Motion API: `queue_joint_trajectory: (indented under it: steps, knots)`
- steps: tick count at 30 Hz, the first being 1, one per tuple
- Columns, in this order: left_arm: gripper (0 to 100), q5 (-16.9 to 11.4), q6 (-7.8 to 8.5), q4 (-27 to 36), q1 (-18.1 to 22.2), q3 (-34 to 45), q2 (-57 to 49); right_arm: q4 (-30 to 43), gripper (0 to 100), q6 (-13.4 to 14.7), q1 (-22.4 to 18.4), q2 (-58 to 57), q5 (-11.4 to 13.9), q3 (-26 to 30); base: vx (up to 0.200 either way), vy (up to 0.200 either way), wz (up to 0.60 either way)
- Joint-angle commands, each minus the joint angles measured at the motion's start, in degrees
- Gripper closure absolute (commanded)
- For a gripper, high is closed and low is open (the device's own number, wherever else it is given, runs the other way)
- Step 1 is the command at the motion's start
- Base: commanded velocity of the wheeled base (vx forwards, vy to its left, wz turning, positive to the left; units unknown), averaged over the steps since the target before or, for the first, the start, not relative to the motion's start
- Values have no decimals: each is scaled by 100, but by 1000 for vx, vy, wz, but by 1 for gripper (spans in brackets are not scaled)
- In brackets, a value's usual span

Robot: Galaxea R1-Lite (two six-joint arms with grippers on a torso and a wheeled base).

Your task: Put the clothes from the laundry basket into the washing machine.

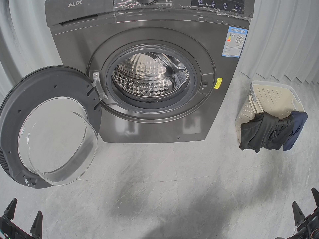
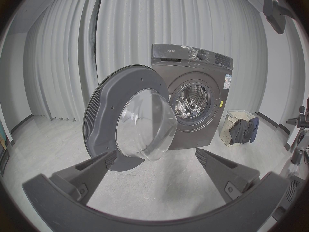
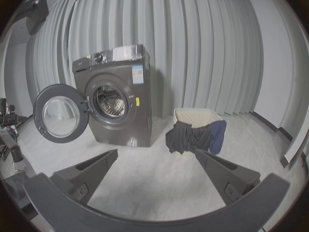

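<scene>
A grey front-loading washing machine (image 1: 149, 67) stands ahead, its round door (image 1: 50, 126) swung wide open to the left and its steel drum (image 1: 149, 73) bare. To its right sits a cream laundry basket (image 1: 275, 98) on the floor. Dark grey clothes (image 1: 262, 131) and a navy garment (image 1: 297, 125) hang over the basket's front rim. My left gripper (image 1: 23, 214) is low at the near left, open and holding nothing. My right gripper (image 1: 307, 206) is low at the near right, open and holding nothing, well short of the basket (image 3: 196, 116).
Pale marbled floor (image 1: 166, 183) spreads between me and the machine. Grey curtains (image 1: 285, 30) line the wall behind. The open door (image 2: 128, 120) juts out toward my left arm's side.
</scene>
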Motion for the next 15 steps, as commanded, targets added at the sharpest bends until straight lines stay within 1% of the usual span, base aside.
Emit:
queue_joint_trajectory:
  steps: [1, 2, 4, 7, 15]
  knots:
    - [0, 5, 32, 0, 2, 101, -86, 203, 0, 22, -97, -300, 124, 66, 0, 0, 0]
    - [0, 5, 32, 0, 2, 101, -86, 212, 0, 22, -106, -300, 115, 66, 0, 0, 0]
    - [0, 22, 32, 0, 2, 101, -86, 194, 0, 22, -106, -300, 89, 66, 0, -200, 0]
    - [0, 31, 32, -9, 11, 101, -86, 194, 0, 22, -97, -300, 151, 75, 0, -200, 0]
    - [0, 31, 14, 0, 2, 101, -86, 177, 0, 40, -97, -300, 151, 75, 0, -200, 0]
